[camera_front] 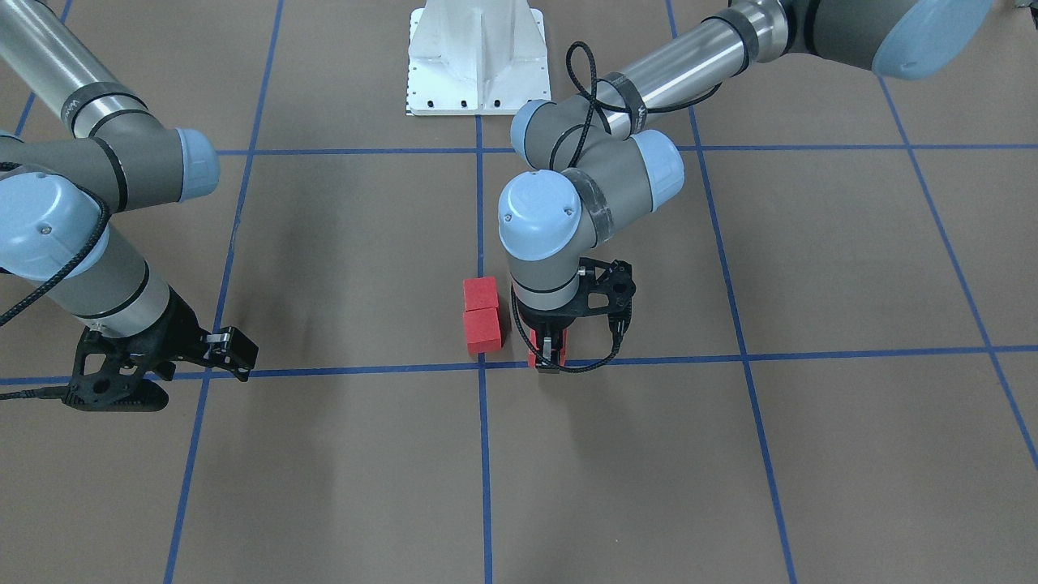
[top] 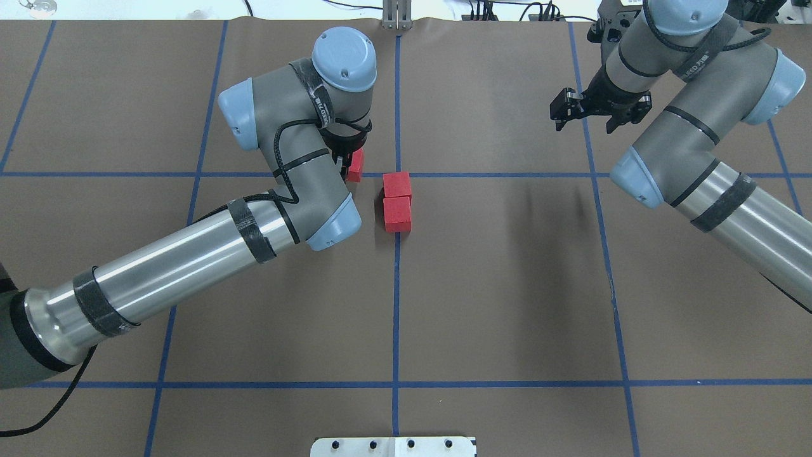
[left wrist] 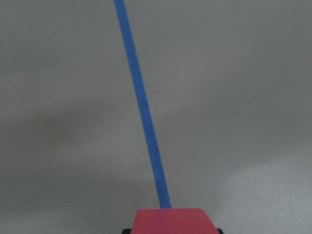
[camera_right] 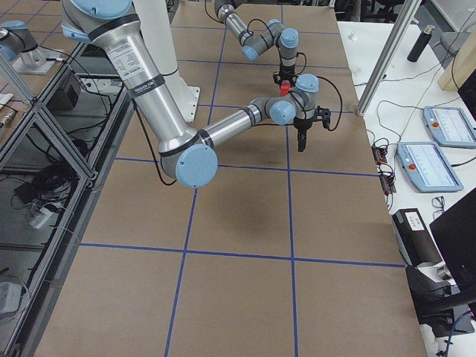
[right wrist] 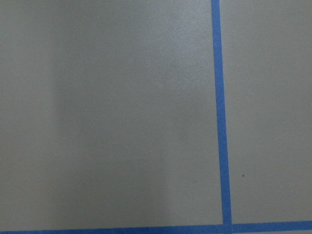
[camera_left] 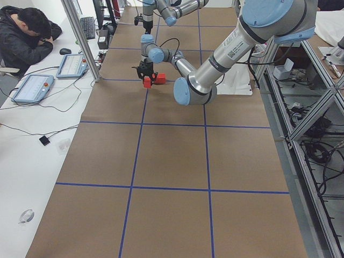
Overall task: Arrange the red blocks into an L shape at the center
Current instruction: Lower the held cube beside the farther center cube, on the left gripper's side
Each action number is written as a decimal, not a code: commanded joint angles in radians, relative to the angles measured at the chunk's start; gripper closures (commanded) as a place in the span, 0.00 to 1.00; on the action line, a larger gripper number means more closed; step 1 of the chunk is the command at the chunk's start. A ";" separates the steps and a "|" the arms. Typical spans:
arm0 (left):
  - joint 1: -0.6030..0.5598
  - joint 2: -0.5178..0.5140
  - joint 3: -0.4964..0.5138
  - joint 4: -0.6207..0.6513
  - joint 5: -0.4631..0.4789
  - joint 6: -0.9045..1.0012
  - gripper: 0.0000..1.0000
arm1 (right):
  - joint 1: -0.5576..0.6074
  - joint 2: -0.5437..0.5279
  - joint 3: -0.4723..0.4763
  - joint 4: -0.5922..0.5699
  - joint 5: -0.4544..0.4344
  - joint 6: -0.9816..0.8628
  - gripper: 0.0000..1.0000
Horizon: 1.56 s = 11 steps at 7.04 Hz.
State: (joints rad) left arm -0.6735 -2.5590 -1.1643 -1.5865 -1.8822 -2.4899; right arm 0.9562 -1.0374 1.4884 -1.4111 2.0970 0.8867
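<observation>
Brown gridded paper (top: pixel 507 285) with blue tape lines covers the table. Left of middle, the left gripper (top: pixel 347 169) points straight down, clamped on one red block (top: pixel 357 166) that its wrist half hides. Two more red blocks (top: pixel 397 185) sit touching by the center (top: pixel 398 174). Upper right, the right gripper (top: pixel 596 114) hangs spread and empty.

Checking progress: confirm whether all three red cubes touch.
No, the small matte red cube in the left hand is apart from the touching pair.
</observation>
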 commanded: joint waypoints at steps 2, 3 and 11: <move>0.035 -0.003 0.006 0.008 0.000 -0.050 0.91 | 0.001 -0.004 0.001 0.001 -0.002 0.002 0.01; 0.037 -0.003 0.003 0.008 0.000 -0.049 0.89 | 0.001 -0.012 0.003 0.004 -0.002 0.002 0.01; 0.034 0.029 -0.055 0.017 0.000 -0.064 0.58 | 0.001 -0.013 0.003 0.004 -0.003 0.009 0.01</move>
State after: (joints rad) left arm -0.6421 -2.5321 -1.2195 -1.5752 -1.8822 -2.5493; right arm 0.9572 -1.0508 1.4911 -1.4067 2.0926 0.8957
